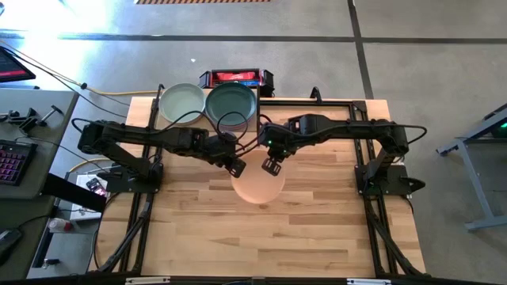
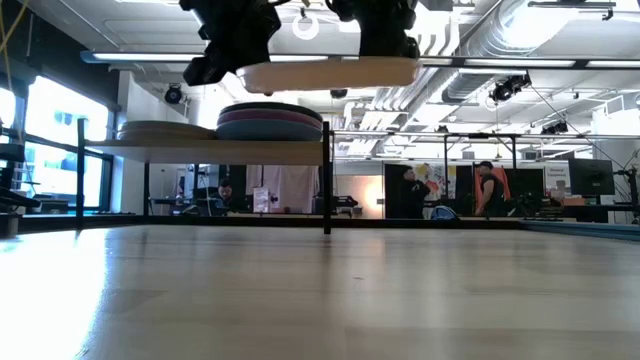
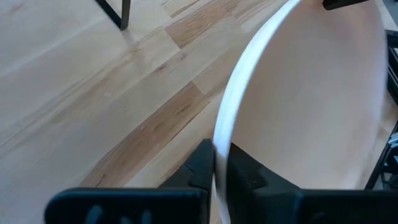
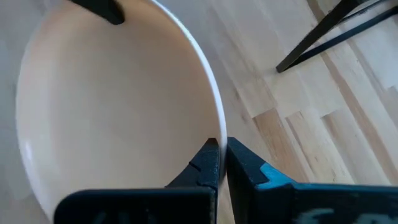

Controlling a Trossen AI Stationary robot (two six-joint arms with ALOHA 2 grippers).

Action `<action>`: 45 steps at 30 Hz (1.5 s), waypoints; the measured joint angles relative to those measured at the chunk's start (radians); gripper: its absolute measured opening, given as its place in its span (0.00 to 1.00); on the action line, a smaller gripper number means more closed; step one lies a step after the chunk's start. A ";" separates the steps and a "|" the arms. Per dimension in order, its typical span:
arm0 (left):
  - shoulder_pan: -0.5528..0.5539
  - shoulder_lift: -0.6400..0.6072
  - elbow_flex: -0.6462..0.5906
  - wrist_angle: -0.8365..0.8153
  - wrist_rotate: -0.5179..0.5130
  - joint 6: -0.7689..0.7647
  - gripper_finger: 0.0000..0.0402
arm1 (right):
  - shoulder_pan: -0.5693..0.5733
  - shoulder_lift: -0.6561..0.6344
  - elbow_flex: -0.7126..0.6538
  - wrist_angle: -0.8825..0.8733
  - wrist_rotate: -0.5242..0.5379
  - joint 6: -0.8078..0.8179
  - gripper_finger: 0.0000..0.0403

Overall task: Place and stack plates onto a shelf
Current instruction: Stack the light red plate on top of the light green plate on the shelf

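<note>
Pinching the rim at two places, left gripper and right gripper hold the peach plate level. It hangs before the shelf, above its stacks, likely for clearance.

No readable text, labels, brands, numbers or signs in any view.

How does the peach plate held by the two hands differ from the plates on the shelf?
The peach plate hangs in the air, apart from the table; the green plates rest on the shelf. The peach plate is alone, pinched at its rim by the left hand and the right hand; the shelf plates lie stacked and untouched. All are round and shallow.
</note>
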 joint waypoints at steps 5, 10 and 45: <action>0.000 0.000 0.000 -0.002 0.000 -0.003 0.02 | 0.000 0.000 0.001 0.002 -0.005 -0.041 0.00; 0.006 0.000 0.000 -0.012 -0.003 -0.011 0.01 | -0.005 0.000 0.001 0.012 -0.001 -0.095 0.00; 0.255 -0.402 0.000 -0.315 -0.083 -0.176 0.00 | -0.137 -0.047 0.000 -0.023 -0.077 -0.371 0.38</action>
